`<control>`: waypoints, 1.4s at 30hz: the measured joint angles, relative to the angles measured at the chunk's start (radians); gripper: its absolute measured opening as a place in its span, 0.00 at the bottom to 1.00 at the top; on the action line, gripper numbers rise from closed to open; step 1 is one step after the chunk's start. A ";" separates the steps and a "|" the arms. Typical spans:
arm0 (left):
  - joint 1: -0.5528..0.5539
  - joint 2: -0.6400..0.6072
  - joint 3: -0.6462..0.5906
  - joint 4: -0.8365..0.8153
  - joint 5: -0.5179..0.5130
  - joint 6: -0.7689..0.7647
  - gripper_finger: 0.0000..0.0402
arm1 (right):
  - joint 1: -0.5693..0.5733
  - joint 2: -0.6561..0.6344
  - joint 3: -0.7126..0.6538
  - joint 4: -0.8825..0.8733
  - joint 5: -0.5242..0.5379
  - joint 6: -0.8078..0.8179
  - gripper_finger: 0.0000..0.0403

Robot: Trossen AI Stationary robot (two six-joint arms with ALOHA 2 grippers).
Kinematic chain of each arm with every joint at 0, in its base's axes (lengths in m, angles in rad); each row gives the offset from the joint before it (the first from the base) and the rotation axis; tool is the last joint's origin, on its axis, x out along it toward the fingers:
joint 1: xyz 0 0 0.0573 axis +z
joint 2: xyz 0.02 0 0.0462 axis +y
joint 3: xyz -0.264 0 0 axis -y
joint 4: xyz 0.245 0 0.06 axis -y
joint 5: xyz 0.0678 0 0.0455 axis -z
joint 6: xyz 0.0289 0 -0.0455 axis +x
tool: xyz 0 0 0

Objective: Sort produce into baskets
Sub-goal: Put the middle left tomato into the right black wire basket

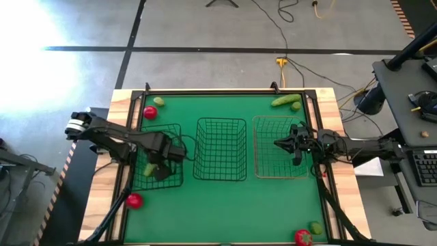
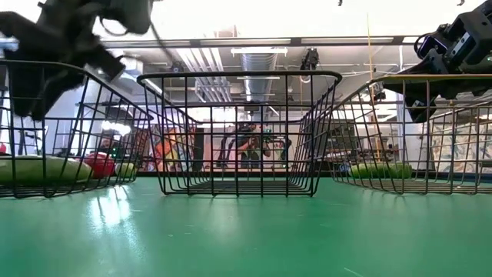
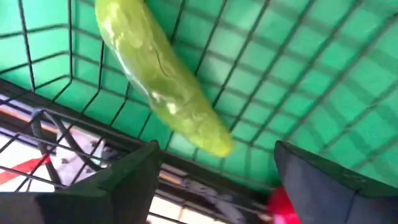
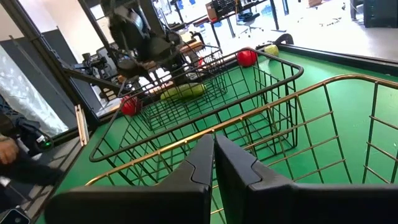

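A green cucumber (image 3: pixel 161 81) lies on the floor of the left black basket (image 1: pixel 164 130); it also shows in the high view (image 1: pixel 149 169). My left gripper (image 1: pixel 160 169) hangs open over that basket, with its fingers (image 3: pixel 124 186) just back from the cucumber's near end and not touching it. My right gripper (image 4: pixel 214 155) is shut and empty over the middle of the tan basket (image 1: pixel 263 147). A second cucumber (image 1: pixel 285 100) and a lime (image 1: pixel 295 106) lie on the mat at the far right. Tomatoes (image 1: pixel 149 112) (image 1: pixel 134 200) (image 1: pixel 302 237) and limes (image 1: pixel 158 101) (image 1: pixel 315 227) lie loose on the mat.
The middle black basket (image 1: pixel 220 149) stands between the other two. The green mat (image 1: pixel 225 212) has free room along its near side. Black frame rails run along the table's left and right edges. The room with desks and gear shows beyond the far edge.
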 joint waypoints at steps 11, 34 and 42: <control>-0.340 0.012 0.387 -0.017 -0.130 -0.473 0.72 | 0.000 0.000 0.000 0.000 0.000 0.000 0.02; -0.933 0.476 0.673 -0.173 -0.074 -1.213 0.72 | 0.000 0.000 0.000 0.000 0.000 0.000 0.02; -0.957 0.423 0.490 -0.172 -0.039 -1.239 0.64 | 0.000 0.000 0.000 0.000 0.000 0.000 0.02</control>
